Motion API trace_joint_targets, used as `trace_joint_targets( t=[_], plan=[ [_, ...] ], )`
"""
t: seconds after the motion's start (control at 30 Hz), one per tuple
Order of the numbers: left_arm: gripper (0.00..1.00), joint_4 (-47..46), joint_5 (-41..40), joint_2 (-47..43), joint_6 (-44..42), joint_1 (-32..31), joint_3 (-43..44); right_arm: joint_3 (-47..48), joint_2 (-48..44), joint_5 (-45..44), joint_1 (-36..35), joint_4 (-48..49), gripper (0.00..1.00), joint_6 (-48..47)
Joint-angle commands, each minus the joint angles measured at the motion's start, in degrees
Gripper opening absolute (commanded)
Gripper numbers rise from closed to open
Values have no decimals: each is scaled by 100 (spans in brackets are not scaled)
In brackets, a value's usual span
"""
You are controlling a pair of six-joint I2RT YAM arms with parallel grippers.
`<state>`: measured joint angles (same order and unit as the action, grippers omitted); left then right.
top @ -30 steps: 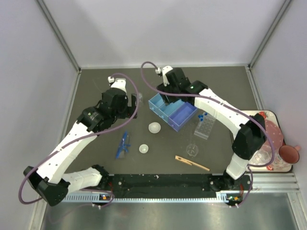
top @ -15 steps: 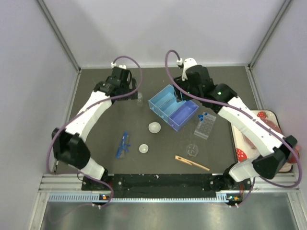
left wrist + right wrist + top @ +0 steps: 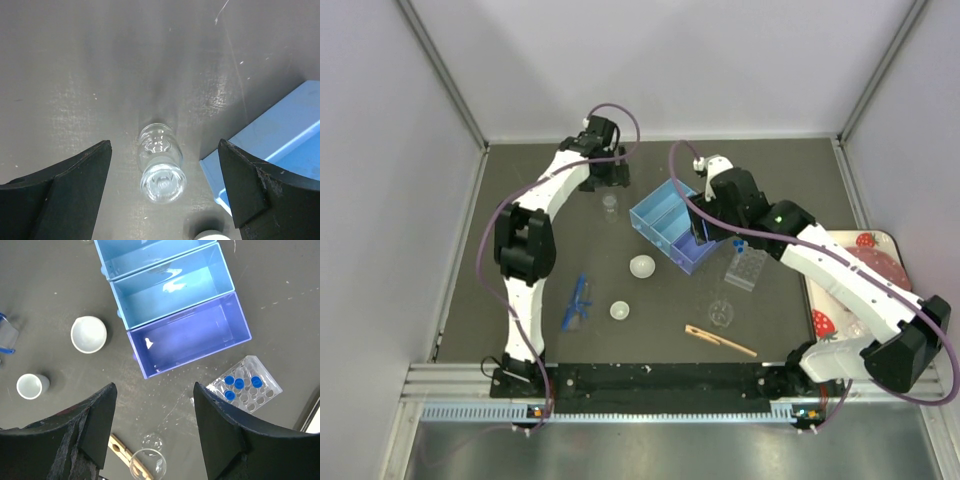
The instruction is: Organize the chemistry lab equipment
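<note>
A tiny glass beaker [image 3: 610,207] stands at the back left, beside the blue divided box [image 3: 663,222]. My left gripper [image 3: 607,183] is open just behind it. In the left wrist view the beaker [image 3: 160,165] sits between the spread fingers [image 3: 65,190], untouched. My right gripper [image 3: 703,232] is open and empty over the box's near end. The clear rack [image 3: 745,266] holds several blue-capped tubes [image 3: 239,384]. Round dishes [image 3: 641,266] [image 3: 620,311] [image 3: 721,312], blue tweezers [image 3: 576,300] and a wooden clip [image 3: 720,340] lie on the mat.
The strawberry-print tray [image 3: 868,292] sits at the right edge, partly under my right arm. The blue box [image 3: 175,305] has three empty compartments. Grey walls close the back and sides.
My left gripper has swung right along the back and now hangs over the beaker. My right gripper has moved from the box's far side to its near end. No object has moved.
</note>
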<state>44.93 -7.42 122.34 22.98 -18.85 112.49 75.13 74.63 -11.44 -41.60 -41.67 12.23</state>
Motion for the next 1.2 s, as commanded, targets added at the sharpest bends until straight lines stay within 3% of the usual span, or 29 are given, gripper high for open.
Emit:
trace_joint_targets(
  t=[0.0,0.5,0.83,1.17],
  plan=[
    [93,201,214,175,127,4,160,-42,-54,54,-102,212,63,78],
    [92,183,171,343,110,-4,-587,-157,34,142,-120,352,63,78],
    [86,69,241,457,66,-4,-640,-236,43,186,-120,405,63,87],
    [70,86,311,475,40,-4,-482,-315,69,221,-129,467,63,95]
  ],
)
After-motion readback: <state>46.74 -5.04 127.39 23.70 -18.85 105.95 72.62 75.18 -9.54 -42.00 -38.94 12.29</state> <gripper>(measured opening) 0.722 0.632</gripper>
